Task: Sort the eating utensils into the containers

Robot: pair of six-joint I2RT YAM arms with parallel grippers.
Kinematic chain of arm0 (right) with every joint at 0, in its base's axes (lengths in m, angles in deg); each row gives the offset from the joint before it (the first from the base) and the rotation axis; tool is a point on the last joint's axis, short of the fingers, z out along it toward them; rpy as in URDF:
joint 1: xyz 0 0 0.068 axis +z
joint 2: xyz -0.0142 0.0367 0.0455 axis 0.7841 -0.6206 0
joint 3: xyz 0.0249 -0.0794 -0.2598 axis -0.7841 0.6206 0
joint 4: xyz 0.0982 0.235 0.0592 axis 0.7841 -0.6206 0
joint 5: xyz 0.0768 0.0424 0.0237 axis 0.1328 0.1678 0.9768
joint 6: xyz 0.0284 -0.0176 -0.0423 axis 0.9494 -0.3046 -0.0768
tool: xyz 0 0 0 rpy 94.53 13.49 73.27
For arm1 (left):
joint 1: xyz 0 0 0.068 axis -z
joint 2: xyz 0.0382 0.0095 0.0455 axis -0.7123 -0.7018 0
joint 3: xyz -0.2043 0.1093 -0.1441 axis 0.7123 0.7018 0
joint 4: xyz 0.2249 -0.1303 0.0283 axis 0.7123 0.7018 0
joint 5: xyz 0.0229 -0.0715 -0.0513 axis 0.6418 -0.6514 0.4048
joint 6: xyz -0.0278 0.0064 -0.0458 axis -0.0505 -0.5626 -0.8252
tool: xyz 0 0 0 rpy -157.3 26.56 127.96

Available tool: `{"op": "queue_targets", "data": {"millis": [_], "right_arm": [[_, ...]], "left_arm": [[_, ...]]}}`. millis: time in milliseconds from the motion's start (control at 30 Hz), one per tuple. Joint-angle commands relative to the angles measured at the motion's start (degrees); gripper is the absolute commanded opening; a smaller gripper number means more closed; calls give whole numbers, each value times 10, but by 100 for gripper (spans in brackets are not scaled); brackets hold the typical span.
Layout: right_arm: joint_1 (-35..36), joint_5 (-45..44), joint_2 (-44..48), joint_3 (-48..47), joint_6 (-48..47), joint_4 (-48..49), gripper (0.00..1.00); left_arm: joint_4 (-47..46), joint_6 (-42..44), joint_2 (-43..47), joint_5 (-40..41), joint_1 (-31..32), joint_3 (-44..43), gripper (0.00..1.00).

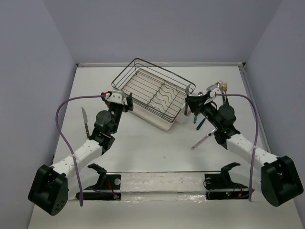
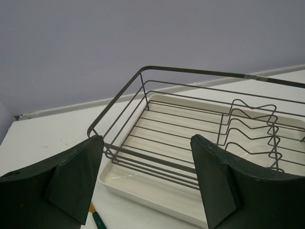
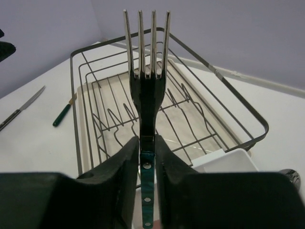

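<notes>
My right gripper (image 3: 147, 143) is shut on the neck of a teal-handled fork (image 3: 147, 71), tines pointing up, over the near edge of the rack. The white container (image 3: 228, 160) sits just below the fingers, at the rack's corner (image 1: 181, 118). My left gripper (image 2: 147, 140) stands open and empty at the rack's left corner (image 1: 121, 101). A green-handled utensil (image 2: 97, 219) lies below it on the table. On the table lie a dark-handled knife (image 1: 85, 120), a pink-handled utensil (image 1: 202, 137), a teal-handled one (image 1: 199, 122) and a gold fork (image 1: 224, 87).
The black wire dish rack (image 1: 135, 60) on its white tray stands skewed in the middle of the table between the two grippers. Walls close the table at the back and on both sides. The right arm's cable arcs over the right side.
</notes>
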Motion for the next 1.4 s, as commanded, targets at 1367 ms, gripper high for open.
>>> {"op": "queue_targets", "data": {"millis": [1367], "right_arm": [[-376, -105, -527, -782, 23, -802, 44]], "left_arm": [[-15, -31, 40, 20, -65, 47, 86]]}}
